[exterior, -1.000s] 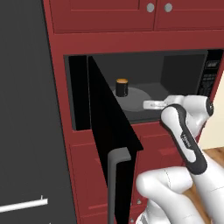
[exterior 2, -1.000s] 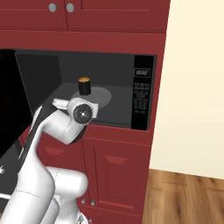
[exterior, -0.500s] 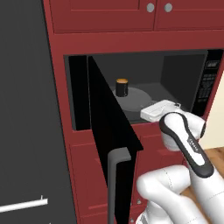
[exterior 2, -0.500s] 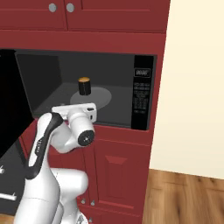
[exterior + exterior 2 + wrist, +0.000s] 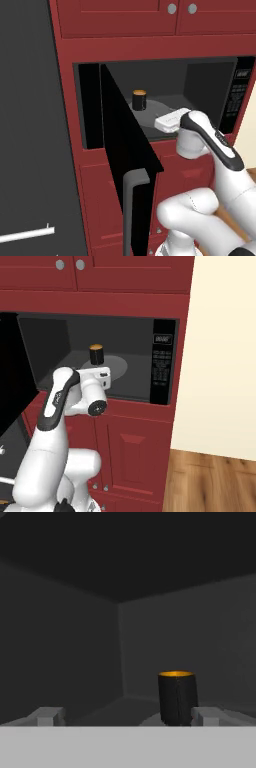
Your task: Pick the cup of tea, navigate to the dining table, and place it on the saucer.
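The gripper points into an open microwave, its two fingertips spread wide apart and grasping nothing. The cup of tea, a black mug with an orange-brown surface, stands upright farther inside, ahead of the right fingertip and apart from it. From the base, the cup of tea sits on the round grey turntable, beyond the white hand. The microwave's black door hangs open to the left. Red cabinets surround the microwave; a wood floor lies right.
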